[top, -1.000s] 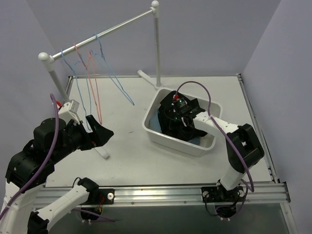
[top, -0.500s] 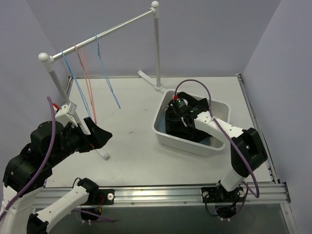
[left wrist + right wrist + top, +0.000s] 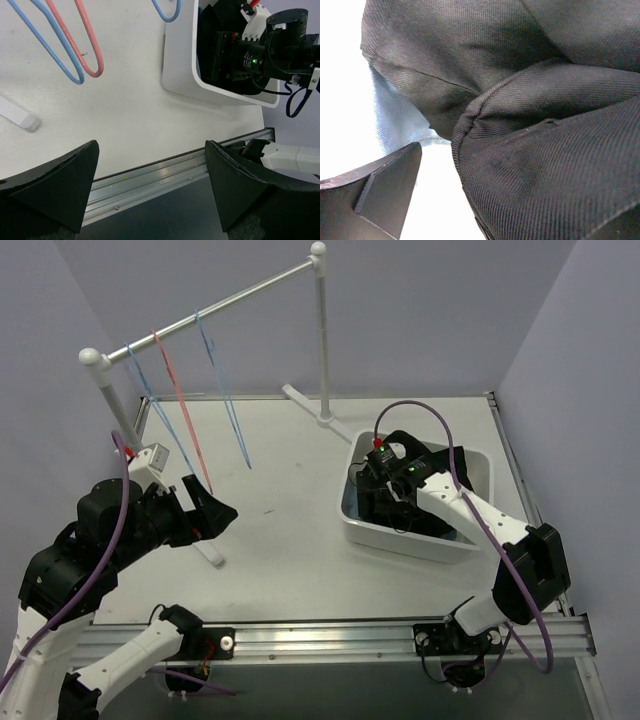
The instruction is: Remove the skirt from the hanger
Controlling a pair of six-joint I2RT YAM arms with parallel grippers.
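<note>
Black skirt (image 3: 545,100) bunched inside white tub (image 3: 400,545), right of centre on the counter (image 3: 290,530). Light-blue hanger (image 3: 75,80) bare on the rail (image 3: 220,302), upper left. Left end effector (image 3: 151,145) spread wide, empty, lower left. Right end effector (image 3: 378,502) down on the fabric; jaws opening, releasing it.
</note>
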